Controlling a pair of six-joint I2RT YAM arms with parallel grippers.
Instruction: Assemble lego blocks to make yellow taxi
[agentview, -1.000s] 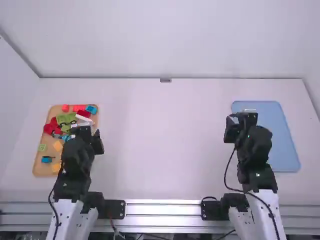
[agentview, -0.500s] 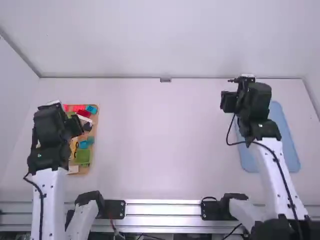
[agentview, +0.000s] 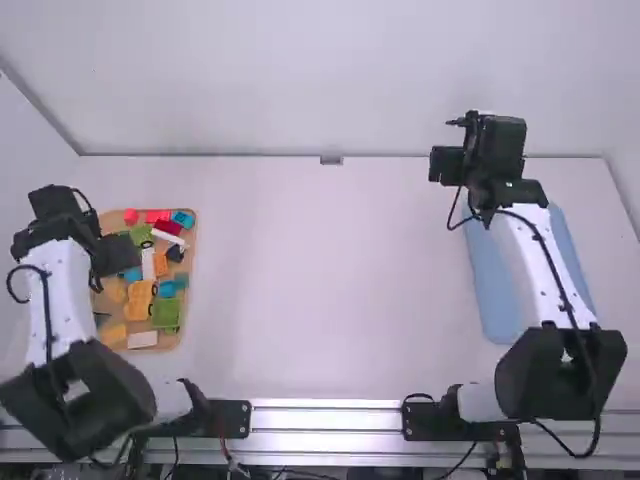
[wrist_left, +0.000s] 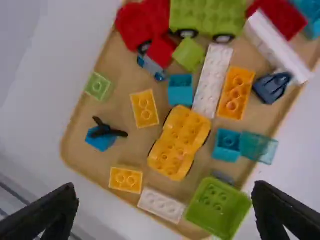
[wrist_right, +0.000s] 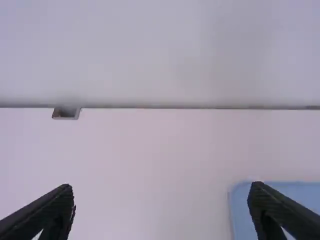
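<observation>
Change: left arm (agentview: 50, 285) has swung outward, uncovering more blocks; right arm (agentview: 530, 260) reaches farther out.
Left gripper (wrist_left: 165, 189): wide open, empty, over the tan tray (wrist_left: 120, 154), likely choosing a block.
Yellow wheeled base (wrist_left: 180, 142): among the tray's blocks, probably the taxi's chassis.
Right gripper (wrist_right: 162, 189): wide open, empty, probably waiting.
Surface: white table (agentview: 330, 280), blue board (agentview: 500, 290) at right.
Room: pale wall (agentview: 330, 80) behind.

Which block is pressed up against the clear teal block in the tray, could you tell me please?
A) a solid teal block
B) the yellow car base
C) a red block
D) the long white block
A: the solid teal block sits side by side with the clear teal block, near the tray's edge.
</observation>
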